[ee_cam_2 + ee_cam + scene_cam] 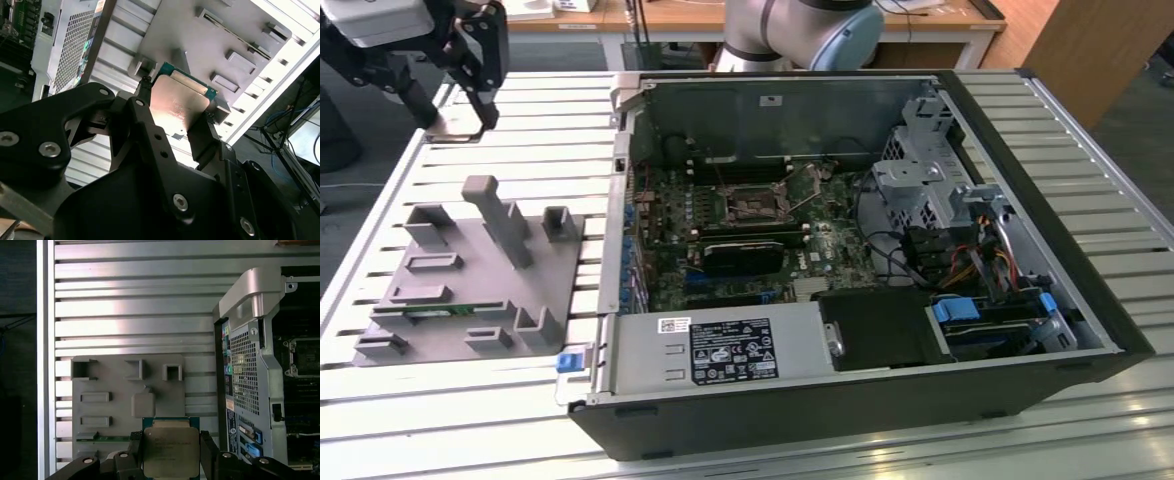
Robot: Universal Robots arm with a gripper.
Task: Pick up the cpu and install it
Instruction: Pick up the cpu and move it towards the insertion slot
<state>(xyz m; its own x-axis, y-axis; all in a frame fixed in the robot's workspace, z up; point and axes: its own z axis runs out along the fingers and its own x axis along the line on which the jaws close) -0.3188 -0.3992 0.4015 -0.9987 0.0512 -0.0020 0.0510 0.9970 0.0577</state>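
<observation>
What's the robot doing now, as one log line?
gripper: shut on cpu | cpu: held above grey fixture | location: beside open computer case

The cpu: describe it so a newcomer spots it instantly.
Find the open computer case; beside it lies a grey holder tray. Raised near that tray, the tool grips the cpu: a flat silver-topped square, unlike the tray's green memory stick.

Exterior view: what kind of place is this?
Probably a robotics lab bench for PC assembly: open computer case on a slatted metal table, grey parts fixture beside it, pincer holding the cpu.
</observation>
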